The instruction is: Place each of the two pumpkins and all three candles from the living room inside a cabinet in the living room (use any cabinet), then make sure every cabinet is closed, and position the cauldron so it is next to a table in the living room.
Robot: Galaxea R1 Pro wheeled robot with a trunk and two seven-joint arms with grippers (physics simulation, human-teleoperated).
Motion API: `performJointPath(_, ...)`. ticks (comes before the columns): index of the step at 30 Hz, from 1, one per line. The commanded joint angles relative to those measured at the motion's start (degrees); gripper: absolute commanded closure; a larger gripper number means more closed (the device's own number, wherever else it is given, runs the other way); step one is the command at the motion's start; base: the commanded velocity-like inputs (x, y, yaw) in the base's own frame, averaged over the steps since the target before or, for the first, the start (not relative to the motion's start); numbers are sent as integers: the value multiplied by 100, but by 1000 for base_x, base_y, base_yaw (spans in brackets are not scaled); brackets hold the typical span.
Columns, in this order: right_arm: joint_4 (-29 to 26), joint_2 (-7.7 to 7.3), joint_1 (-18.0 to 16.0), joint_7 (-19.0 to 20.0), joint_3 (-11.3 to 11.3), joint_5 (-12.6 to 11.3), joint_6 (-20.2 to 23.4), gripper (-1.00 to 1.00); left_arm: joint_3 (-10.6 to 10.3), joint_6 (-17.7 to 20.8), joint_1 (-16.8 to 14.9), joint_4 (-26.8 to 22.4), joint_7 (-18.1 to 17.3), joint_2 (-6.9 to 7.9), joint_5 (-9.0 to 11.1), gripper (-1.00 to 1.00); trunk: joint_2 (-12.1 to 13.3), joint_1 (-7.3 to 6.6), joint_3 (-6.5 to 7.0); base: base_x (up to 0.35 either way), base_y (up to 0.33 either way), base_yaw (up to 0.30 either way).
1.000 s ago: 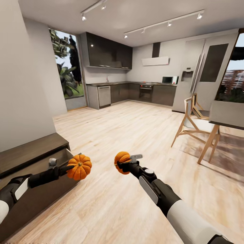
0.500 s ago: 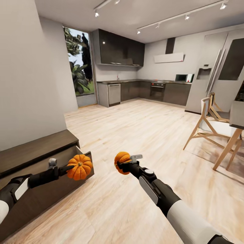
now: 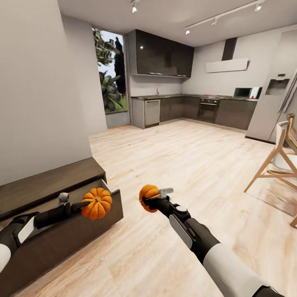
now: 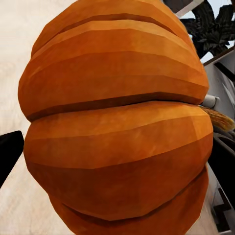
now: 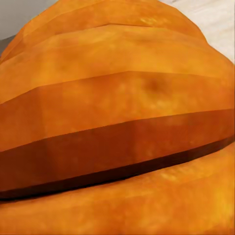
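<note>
The left gripper (image 3: 84, 205) pinches a round orange ribbed pumpkin (image 3: 97, 203) at the lower left of the head view, its dark stem turned toward the camera. The right gripper (image 3: 145, 201) clamps a second small orange ribbed pumpkin (image 3: 148, 197) at lower centre. Both are carried clear of the pale plank floor (image 3: 194, 173), probably for stowing together. The long low dark-brown wooden cabinet (image 3: 49, 185) sits at left, one front ajar just behind the left pumpkin, seemingly ready to receive them.

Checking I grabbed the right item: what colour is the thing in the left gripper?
Orange, ribbed: a pumpkin, clearest in the left wrist view.
</note>
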Motion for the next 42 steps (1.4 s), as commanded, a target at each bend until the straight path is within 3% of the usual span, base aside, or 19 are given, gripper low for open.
performJointPath(1,-3,-2,-1,-1,-2,0,-1,100,17,4,-2,-4,-6,-1,17,100,0,-1,-7,330,0,193)
performJointPath(17,-3,-1,0,-1,-2,1,-9,100,21,-2,-2,-4,-13,-1,26,100,0,-1,-121,283,0,192)
performJointPath(42,-44,-8,-3,14,-2,30,-12,100,17,-3,1,-4,12,-13,26,100,0,-1,-284,4,0,213)
